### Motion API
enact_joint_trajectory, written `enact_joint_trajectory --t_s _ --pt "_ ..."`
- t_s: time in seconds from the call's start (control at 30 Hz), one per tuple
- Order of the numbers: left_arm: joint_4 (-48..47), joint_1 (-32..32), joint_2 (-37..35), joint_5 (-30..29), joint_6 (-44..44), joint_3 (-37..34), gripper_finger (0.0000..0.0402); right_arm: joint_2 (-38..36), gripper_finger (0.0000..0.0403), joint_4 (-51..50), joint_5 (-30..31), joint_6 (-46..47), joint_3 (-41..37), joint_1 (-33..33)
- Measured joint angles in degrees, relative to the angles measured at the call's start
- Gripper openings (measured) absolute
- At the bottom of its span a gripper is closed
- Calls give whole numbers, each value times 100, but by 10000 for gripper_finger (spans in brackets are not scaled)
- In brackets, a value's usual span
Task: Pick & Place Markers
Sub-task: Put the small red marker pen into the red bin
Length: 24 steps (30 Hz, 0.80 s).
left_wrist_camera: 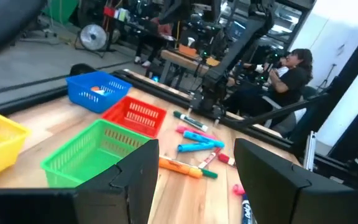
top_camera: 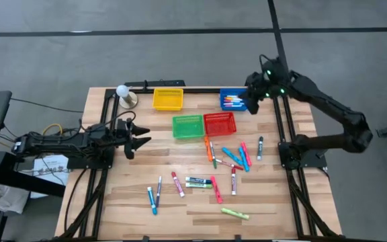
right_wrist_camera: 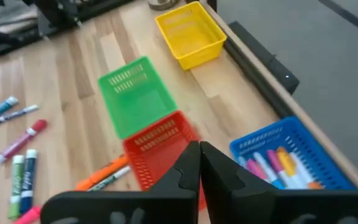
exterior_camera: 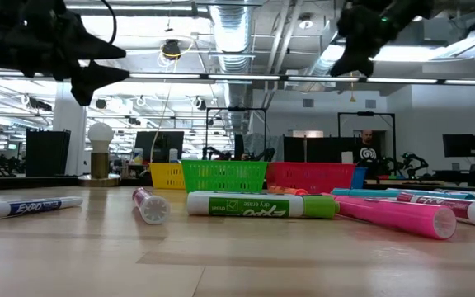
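Many markers [top_camera: 234, 160] in pink, blue, orange, green and red lie flat on the wooden table, some in the middle right and others nearer the front [top_camera: 180, 185]. Several more markers [right_wrist_camera: 272, 163] lie inside the blue basket [top_camera: 232, 101] at the far right. My right gripper [right_wrist_camera: 199, 163] hangs shut above the blue basket's near side [top_camera: 252, 102], with nothing seen between its fingers. My left gripper [top_camera: 140, 138] stands open at the table's left side, pointing level toward the baskets, with nothing between its fingers [left_wrist_camera: 197, 180].
A yellow basket [top_camera: 167, 99] stands at the far edge, and a green one [top_camera: 187, 126] and a red one [top_camera: 219, 124] sit side by side in the middle. A white bulb on a stand [top_camera: 123, 92] is at the far left. A person [left_wrist_camera: 294, 68] sits beyond the table.
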Motion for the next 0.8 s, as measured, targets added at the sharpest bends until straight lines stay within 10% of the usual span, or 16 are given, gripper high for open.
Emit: enact_joint_trajectory --t_s 0.4,0.8 --pt "388 4 244 -31 -1153 0 209 -1990 0 1473 -267 1529 -1833 542" --pt "554 4 252 -30 -1521 0 209 -3058 0 1954 1193 2451 -2913 1985"
